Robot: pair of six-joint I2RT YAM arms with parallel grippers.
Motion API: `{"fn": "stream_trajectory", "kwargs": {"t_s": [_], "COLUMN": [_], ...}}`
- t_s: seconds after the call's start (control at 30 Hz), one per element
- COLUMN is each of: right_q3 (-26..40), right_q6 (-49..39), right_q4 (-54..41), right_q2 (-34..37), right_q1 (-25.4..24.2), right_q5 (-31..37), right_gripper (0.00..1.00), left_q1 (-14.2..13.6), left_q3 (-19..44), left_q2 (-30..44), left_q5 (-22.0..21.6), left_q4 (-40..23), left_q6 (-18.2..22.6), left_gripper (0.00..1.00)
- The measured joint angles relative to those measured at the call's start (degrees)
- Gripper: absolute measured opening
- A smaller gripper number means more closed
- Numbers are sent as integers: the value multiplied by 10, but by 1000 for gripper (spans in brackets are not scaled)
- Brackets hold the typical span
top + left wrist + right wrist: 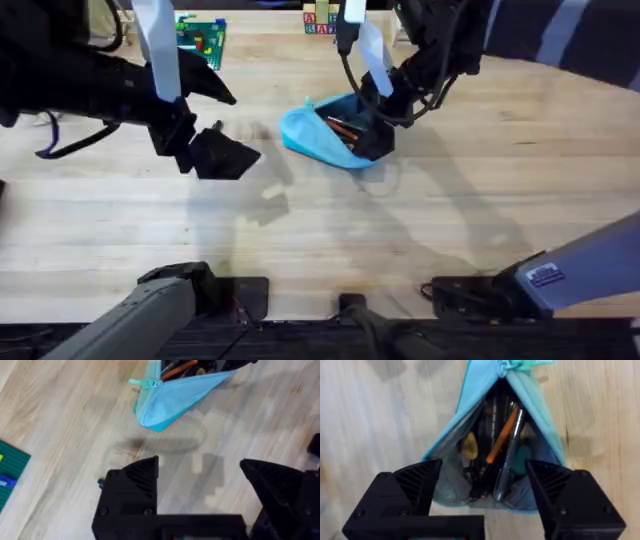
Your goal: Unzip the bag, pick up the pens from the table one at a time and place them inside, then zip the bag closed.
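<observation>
From the overhead camera, the bag (325, 135) lies on the table (420, 230) a little above the middle of the frame, its mouth gaping, with pens (342, 129) showing inside. My right gripper (378, 125) sits at the bag's right end, touching the open mouth. My left gripper (222, 150) hangs over bare wood in the left half of the frame, well apart from the bag. A green block board (203, 37) lies at the top edge, left of centre.

Through my left wrist camera, my left gripper (200, 477) is spread wide with only table (60, 415) between the fingers. The bag (175, 395) sits at the top of the frame, its teal pull tab (145, 382) at the left tip.

Through my right wrist camera, my right gripper (482, 482) is spread, one finger on each side of the bag's (532, 400) open mouth, clamping nothing. Inside I see several pens (512, 435), one of them orange, lying lengthwise. The zipper pull is at the far closed end, top centre of the frame.
</observation>
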Motion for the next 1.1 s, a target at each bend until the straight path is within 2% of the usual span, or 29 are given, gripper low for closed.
{"fn": "stream_trajectory", "kwargs": {"t_s": [0.27,0.4,0.43,0.5,0.8,0.9,1.1], "right_q3": [14,21,22,22,22,22,22], "right_q6": [36,44,47,47,104,140,244], "right_q4": [-35,-61,-90,-122,-199,-207,-218], "right_q2": [-50,-100,-145,-185,-274,-299,-337], "right_q1": [0,0,0,0,0,0,0], "right_q5": [-1,-1,-1,-1,-1,-1,54], "right_gripper": [997,997,997,997,997,997,998], "left_q1": [0,0,0,0,0,0,0], "left_q3": [0,0,0,0,0,0,0], "left_q2": [0,0,0,0,0,0,0], "left_q5": [-3,-5,-9,-11,-19,-38,-102], "left_q4": [0,-2,-2,-2,7,29,77], "left_q6": [0,0,0,0,-1,-26,-134], "left_gripper": [993,993,993,993,993,993,993]}}
